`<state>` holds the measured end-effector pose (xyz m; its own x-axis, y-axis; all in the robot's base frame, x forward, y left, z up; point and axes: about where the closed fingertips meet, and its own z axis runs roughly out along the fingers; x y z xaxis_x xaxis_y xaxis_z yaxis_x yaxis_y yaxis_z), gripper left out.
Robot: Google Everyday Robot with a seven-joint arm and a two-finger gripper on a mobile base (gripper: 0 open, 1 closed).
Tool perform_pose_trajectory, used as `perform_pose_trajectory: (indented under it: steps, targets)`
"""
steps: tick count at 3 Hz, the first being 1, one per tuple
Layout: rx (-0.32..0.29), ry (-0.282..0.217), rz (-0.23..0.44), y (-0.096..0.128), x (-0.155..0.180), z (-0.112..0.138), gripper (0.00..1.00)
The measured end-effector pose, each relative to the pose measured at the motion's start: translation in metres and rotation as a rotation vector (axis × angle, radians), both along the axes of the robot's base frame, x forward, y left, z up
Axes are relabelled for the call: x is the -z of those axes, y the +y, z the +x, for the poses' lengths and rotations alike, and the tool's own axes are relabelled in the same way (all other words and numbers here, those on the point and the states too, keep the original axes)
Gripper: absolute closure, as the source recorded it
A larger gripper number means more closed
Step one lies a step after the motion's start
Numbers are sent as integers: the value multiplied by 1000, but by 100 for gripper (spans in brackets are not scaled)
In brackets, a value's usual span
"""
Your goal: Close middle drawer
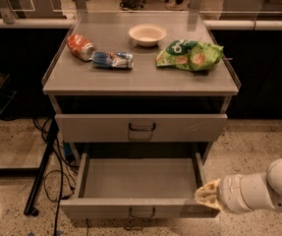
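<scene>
The middle drawer (140, 178) is a wide, shallow grey drawer. It stands pulled far out of the cabinet and looks empty inside. Its low front panel (106, 209) carries a small dark handle (142, 212) at the centre. My gripper (207, 194), cream-coloured on a white arm (258, 191), comes in from the lower right. It sits at the drawer's front right corner, against the top of the front panel. The taller-fronted drawer (91, 128) above is pushed in. The lowest drawer is hidden under the open one.
On the cabinet top (140, 80) lie a crushed orange can (80, 47), a blue can (113, 60), a white bowl (147, 34) and a green chip bag (189, 55). A black stand leg (41, 177) and cables (62, 181) are on the speckled floor at the left.
</scene>
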<state>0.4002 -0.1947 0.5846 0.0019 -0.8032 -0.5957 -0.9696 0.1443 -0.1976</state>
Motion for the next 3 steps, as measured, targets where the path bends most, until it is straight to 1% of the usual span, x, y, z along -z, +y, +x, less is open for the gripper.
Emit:
perform_pose_trajectory:
  steps: [1, 2, 3]
  targets:
    - [-3, 7, 0, 2, 3, -1, 100]
    - [0, 51, 6, 5, 33, 2, 100]
    - [-1, 108, 4, 11, 71, 2, 100]
